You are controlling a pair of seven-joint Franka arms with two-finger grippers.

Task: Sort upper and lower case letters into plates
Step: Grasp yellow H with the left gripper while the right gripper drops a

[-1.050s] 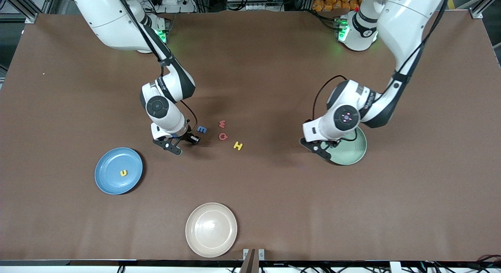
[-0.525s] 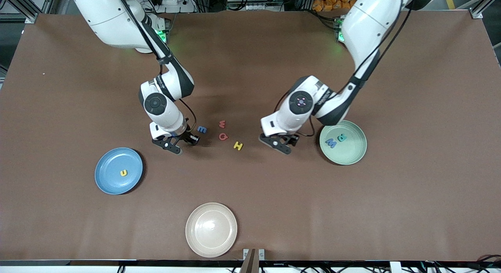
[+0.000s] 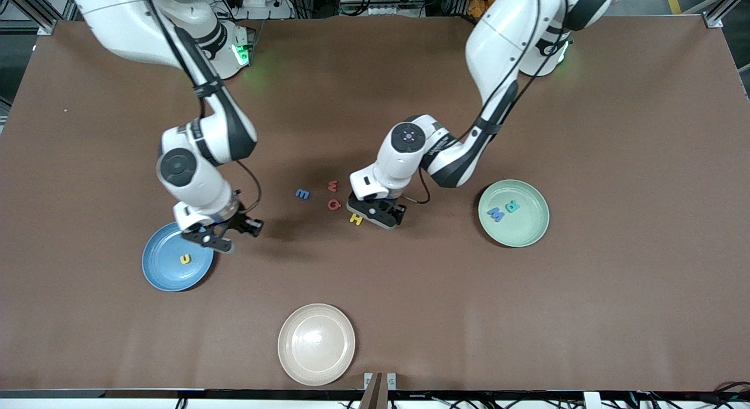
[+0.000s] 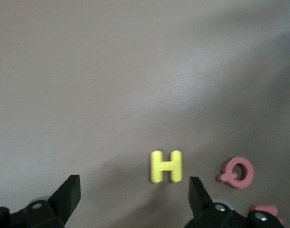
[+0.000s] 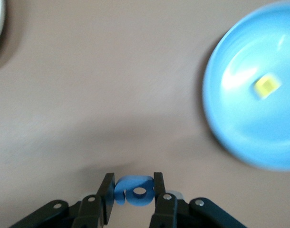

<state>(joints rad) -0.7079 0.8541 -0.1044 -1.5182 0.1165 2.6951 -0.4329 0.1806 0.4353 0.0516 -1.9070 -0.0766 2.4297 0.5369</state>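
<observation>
Jaws of the right gripper (image 5: 132, 192) pinch a small blue foam letter (image 5: 133, 190) over bare table beside the sky-blue plate, where a yellow letter (image 3: 185, 258) lies. Left gripper (image 3: 375, 212), jaws spread wide, hovers over the yellow H (image 4: 166, 166) on the worktop (image 3: 615, 292), between its fingertips; the mint plate (image 3: 530, 233) sits toward the left arm's end.

Four loose letters (image 3: 331, 199) bunched mid-table between the two plates (image 3: 513, 212); one letter (image 3: 185, 258) in the right-arm-end plate, two (image 3: 504, 210) in the other.
</observation>
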